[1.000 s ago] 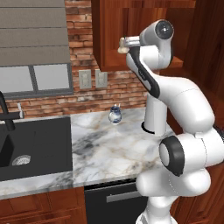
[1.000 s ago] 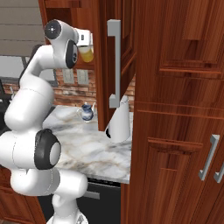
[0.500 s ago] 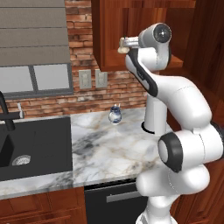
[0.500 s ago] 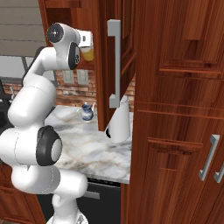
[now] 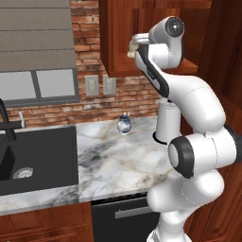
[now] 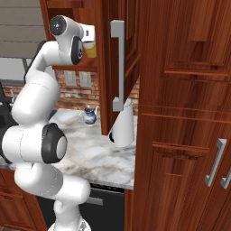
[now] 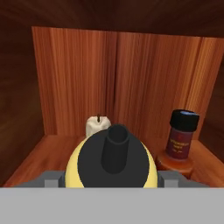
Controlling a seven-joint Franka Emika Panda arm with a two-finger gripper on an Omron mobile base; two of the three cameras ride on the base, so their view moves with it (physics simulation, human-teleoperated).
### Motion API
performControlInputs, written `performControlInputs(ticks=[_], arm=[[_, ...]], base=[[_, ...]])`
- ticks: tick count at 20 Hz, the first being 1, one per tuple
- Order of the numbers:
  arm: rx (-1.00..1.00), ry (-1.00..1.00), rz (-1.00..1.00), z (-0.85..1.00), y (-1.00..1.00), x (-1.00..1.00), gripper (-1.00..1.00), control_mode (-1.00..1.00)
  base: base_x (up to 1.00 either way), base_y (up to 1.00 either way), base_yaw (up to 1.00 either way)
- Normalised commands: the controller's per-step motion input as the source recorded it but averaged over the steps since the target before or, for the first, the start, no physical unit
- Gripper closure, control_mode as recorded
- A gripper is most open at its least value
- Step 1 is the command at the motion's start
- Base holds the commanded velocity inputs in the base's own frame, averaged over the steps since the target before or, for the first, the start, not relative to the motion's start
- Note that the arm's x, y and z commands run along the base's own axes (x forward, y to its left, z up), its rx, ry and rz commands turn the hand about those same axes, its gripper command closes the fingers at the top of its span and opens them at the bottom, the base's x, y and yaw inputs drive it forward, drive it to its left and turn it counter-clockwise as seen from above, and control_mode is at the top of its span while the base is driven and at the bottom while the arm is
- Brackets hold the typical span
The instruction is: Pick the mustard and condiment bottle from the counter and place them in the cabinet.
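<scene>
Up in the cabinet, the pincer pinches the mustard, just beside the condiment bottle on the shelf.

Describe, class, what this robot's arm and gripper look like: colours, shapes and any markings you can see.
The arm is glossy white, built of rounded, bulbous segments joined by dark grey to black round joint caps. No cables or markings are visible on it. The gripper at its end is a small white block; its fingers are too hidden to describe.

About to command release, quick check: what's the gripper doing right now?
Gripper: closed on the mustard, inside the cabinet.
</scene>
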Motion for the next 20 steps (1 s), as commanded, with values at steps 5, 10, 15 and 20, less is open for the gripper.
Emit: performControlInputs(ticks=[5,10,15,20], arm=[[0.0,0.03,0.0,0.16,0.01,0.01,1.0,-1.0],[-0.02,0.01,0.01,-0.09,0.0,-0.05,1.0,-1.0],[-0.02,0.03,0.02,-0.07,0.0,-0.05,1.0,-1.0],[0.0,0.07,0.02,0.0,0.0,0.0,1.0,-1.0]], base=[[0.0,0.0,0.0],[0.0,0.0,0.0],[0.0,0.0,0.0],[0.0,0.0,0.0]])
